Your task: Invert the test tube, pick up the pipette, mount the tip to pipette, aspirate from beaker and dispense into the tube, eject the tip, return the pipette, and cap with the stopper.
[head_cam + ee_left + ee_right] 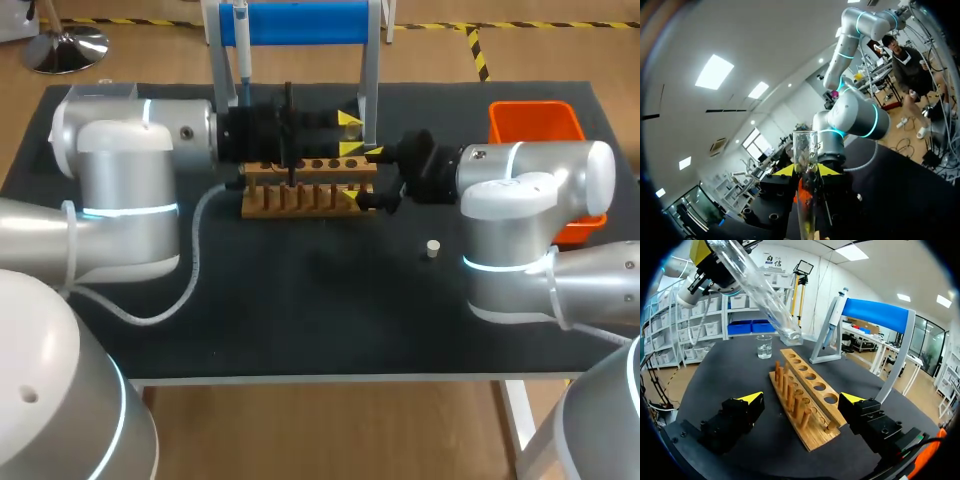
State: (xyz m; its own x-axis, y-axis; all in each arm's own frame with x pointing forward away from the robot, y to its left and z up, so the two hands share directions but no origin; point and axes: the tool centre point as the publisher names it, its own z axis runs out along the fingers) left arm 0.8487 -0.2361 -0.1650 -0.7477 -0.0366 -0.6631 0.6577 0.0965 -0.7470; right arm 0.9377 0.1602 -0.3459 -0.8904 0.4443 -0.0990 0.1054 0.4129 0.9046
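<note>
My left gripper is shut on a clear glass test tube, which sticks out past its yellow tips. In the right wrist view the test tube slants down from the left gripper, with its free end above the far end of the wooden rack. My right gripper is open, one finger on each side of the rack's near end, touching nothing. The two grippers do not meet: the left is well above the right. The pipette hangs on the blue stand, with the beaker near it. A small white stopper lies on the mat.
An orange bin stands at the back right of the black mat, partly behind my right arm. The blue stand with the pipette is at the back edge. My left arm's cable loops over the mat.
</note>
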